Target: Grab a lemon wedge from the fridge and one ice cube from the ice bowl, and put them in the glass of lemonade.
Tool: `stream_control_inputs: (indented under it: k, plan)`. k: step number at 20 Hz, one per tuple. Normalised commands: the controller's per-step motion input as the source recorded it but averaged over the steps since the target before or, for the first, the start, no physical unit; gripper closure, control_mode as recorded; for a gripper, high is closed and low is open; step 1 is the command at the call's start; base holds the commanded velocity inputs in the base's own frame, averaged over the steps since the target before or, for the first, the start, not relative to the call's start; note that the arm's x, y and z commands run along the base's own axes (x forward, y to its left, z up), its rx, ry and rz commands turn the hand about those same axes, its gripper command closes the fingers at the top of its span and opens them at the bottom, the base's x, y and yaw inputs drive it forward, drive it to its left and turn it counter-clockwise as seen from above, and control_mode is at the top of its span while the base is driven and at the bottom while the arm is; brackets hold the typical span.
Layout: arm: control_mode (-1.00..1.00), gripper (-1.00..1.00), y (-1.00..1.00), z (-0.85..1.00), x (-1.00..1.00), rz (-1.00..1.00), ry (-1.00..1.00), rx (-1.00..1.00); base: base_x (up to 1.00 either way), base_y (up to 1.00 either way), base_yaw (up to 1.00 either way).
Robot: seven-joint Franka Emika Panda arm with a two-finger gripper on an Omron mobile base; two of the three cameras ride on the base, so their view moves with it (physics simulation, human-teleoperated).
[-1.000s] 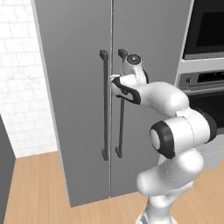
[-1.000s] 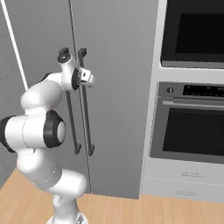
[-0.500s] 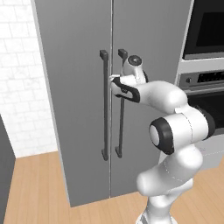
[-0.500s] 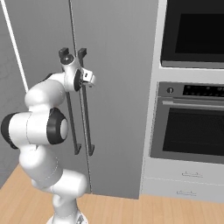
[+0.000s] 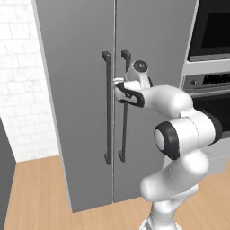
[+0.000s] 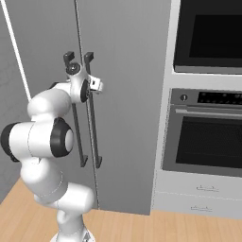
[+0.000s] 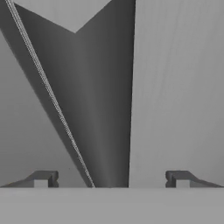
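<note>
Home kitchen, fridge (image 5: 81, 90), wall oven (image 6: 208, 137), wood floor (image 5: 40, 197)

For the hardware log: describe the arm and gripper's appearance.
The arm is glossy white with rounded segments and black disc-shaped joints. A black band wraps the wrist link. The gripper has a white body and two small dark grey fingertips. No cables or markings are visible.
</note>
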Motion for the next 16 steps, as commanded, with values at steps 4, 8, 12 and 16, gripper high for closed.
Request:
stream_control_inputs:
  k: [4,8,12,16]
  plan:
    - [-1.0,1.0,0.0,-0.01,0.4,0.04,0.0,0.0,0.0,0.0,0.0]
    - [-1.0,1.0,-0.09,0.07,0.15,0.0,0.03,-0.02,0.0,0.0,0.0]
    - [-1.0,1.0,-0.39,0.08,-0.12,0.0,0.0,0.0,0.0,0.0,0.0]
    - [-1.0,1.0,-0.75,0.12,-0.72,0.0,0.0,0.0,0.0,0.0,0.0]
